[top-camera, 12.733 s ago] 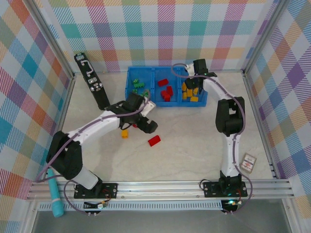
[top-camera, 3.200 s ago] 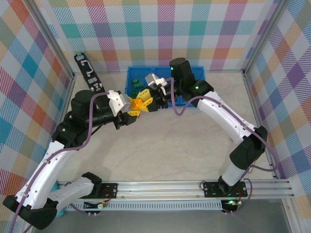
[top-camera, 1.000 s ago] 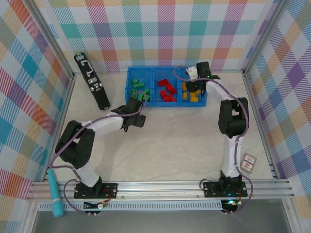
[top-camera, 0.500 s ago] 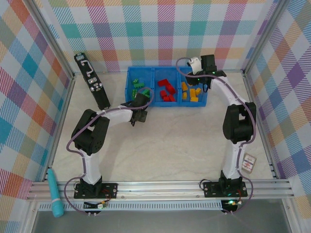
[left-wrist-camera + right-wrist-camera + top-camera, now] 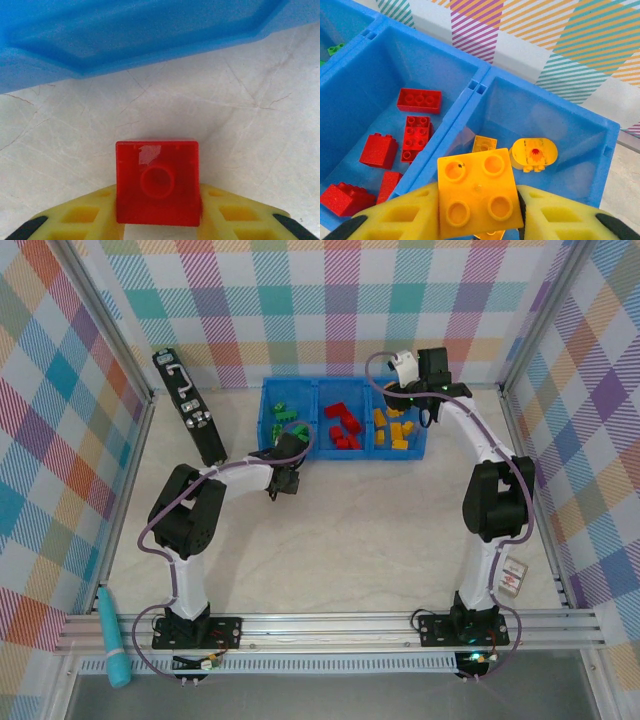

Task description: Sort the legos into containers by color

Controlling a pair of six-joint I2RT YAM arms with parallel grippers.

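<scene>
Sorting is nearly complete: the containers [image 5: 345, 454] hold green, red and yellow legos [image 5: 343, 426]. My left hand [image 5: 159, 222] pinches a red brick [image 5: 157, 182] near the tray wall [image 5: 125, 40]. My right hand [image 5: 479, 222] pinches a yellow brick [image 5: 479, 192] over the yellow compartment [image 5: 570, 130] — I judge both await release.

Low blue tray [image 5: 345, 454] of three side-by-side compartments, far on the tabletop [image 5: 380, 530] — green bricks [image 5: 285, 420] left, red bricks [image 5: 342, 425] middle, yellow-orange bricks [image 5: 393, 428] right. Lone red brick [image 5: 157, 182] pinched in the left claw [image 5: 159, 220], near the tray's outer wall; orange four-stud brick [image 5: 479, 192] gripped in the right claw [image 5: 480, 220] above the right compartment.
</scene>
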